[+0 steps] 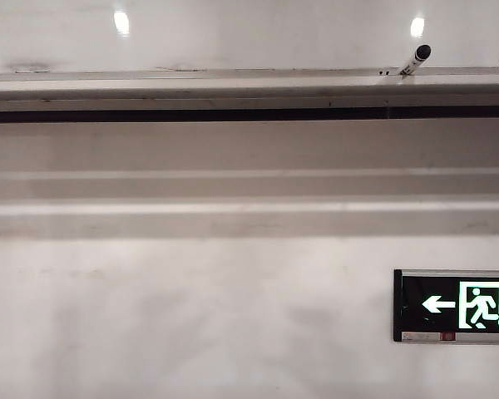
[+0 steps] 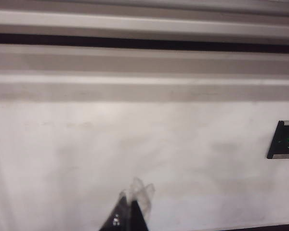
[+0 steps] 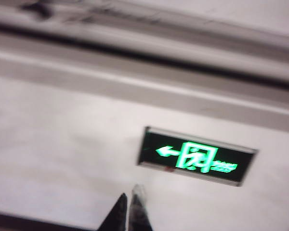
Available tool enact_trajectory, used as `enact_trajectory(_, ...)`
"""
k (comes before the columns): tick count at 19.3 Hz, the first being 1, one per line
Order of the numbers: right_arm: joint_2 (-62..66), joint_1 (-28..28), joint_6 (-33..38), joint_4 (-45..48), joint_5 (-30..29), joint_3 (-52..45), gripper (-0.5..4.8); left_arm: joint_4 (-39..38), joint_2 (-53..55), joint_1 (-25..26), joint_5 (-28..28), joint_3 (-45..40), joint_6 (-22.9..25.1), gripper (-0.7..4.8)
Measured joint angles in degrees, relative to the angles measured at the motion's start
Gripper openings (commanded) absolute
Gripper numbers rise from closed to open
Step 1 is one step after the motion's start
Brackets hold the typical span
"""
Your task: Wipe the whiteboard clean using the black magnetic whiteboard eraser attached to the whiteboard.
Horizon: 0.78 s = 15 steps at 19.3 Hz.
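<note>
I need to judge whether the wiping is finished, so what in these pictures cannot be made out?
- Black eraser: in no view, so its place is unknown.
- Whiteboard: exterior view's top edge cuts it off; most of its surface is unseen.
- Marker: small, lower end hidden behind the rail.
- Exit sign: cut by the exterior and left wrist views' edges, blurred in the right wrist view.
- Left gripper and right gripper: only shut jaw tips show, holding nothing.

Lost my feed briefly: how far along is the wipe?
Done: nothing certain; the whiteboard strip in view has smudges. In hand: nothing; left gripper and right gripper are shut, empty, off the board. Left: eraser isn't in view; a marker sits on the rail.
</note>
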Motion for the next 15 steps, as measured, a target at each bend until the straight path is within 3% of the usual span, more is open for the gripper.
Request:
enact_trajectory(4,-7.1,-0.7,0.1,-1.6,3.3,-5.6,0.18,0.0,0.0,0.0,0.0,0.0,0.0,-0.01)
enact_trajectory(15,-7.8,-0.6,0.2,-1.9,4.4,-5.6,0.18,0.0,0.0,0.0,0.0,0.0,0.0,-0.01)
